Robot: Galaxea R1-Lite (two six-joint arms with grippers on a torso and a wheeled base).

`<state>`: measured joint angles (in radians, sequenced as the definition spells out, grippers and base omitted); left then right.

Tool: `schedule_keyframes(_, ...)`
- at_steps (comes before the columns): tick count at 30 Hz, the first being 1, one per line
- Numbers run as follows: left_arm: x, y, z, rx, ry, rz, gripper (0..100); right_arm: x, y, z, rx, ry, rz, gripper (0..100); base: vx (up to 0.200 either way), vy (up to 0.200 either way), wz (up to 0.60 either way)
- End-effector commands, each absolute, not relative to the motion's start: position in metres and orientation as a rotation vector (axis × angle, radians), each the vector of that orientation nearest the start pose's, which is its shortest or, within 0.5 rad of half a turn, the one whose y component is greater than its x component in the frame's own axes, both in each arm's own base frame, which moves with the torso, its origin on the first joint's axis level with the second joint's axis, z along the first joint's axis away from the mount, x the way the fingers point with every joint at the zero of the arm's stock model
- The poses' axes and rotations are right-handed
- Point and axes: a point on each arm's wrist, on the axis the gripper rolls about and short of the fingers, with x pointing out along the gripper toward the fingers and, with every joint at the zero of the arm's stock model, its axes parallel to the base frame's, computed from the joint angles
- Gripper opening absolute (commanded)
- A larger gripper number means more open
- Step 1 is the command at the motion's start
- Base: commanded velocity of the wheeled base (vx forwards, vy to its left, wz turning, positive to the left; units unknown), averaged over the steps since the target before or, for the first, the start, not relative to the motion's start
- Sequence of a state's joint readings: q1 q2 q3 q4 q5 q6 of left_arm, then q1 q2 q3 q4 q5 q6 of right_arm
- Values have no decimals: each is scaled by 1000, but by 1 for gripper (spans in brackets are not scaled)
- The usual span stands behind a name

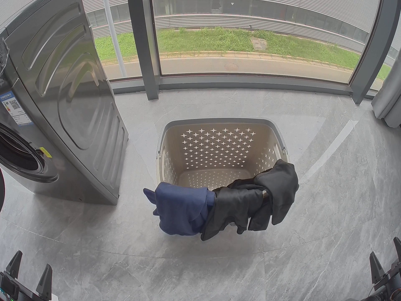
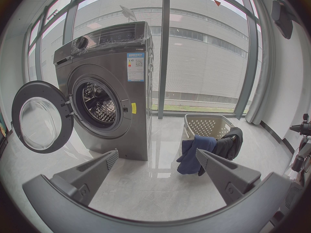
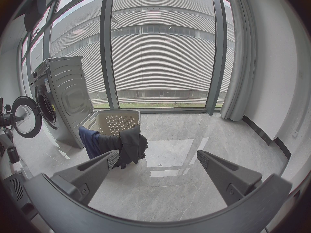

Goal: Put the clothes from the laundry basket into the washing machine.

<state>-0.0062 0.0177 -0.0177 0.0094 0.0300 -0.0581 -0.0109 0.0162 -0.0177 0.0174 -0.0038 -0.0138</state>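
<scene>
a blue garment (image 1: pixel 179 207) and a black garment (image 1: pixel 250 201) hung along the near rim of the laundry basket (image 1: pixel 217 122), blue toward its left corner. the left gripper (image 1: pixel 33 261) and right gripper (image 1: pixel 384 248) gaped wide and empty, well short of it.

The bottom edge is cropping the left gripper (image 1: pixel 33 261) and the right gripper (image 1: pixel 384 247). Ahead of them, between the two, the blue garment (image 1: pixel 181 207) and the black garment (image 1: pixel 255 201) are hiding the near rim of the laundry basket (image 1: pixel 221 124). Beyond the left gripper, the side edge is cutting off the washing machine (image 1: pixel 62 88).

Laundry corner: washing machine (image 2: pixel 107 97), laundry basket (image 1: pixel 217 147), marble floor (image 1: pixel 313 230), tall windows (image 3: pixel 162 49).
</scene>
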Motion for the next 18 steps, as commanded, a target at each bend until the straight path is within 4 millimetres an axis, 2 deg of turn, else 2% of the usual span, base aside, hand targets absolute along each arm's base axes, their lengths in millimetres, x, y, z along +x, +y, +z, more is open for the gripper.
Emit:
schedule_keyframes(1, -23, 1, 75, -58, 8, 25, 100, -23, 0, 75, -12, 14, -15, 100, 0, 0, 0)
schedule_keyframes(12, -23, 1, 75, -58, 8, 25, 100, -24, 0, 77, -18, 2, -11, 100, 0, 0, 0)
schedule_keyframes(13, -23, 1, 75, -58, 8, 25, 100, -25, 0, 84, -20, -35, -6, 100, 0, 0, 0)
schedule_keyframes(15, -23, 1, 75, -58, 8, 25, 100, -37, 1, 119, -18, -146, 9, 100, 0, 0, 0)
schedule_keyframes(16, -23, 1, 75, -58, 8, 25, 100, -37, 1, 122, -20, -147, 12, 100, 0, 0, 0)
schedule_keyframes(17, -23, 1, 75, -58, 8, 25, 100, -35, 1, 136, -22, -120, 36, 100, 0, 0, 0)
schedule_keyframes(18, -23, 1, 75, -58, 8, 25, 100, -28, 1, 141, -25, -45, 59, 100, 0, 0, 0)
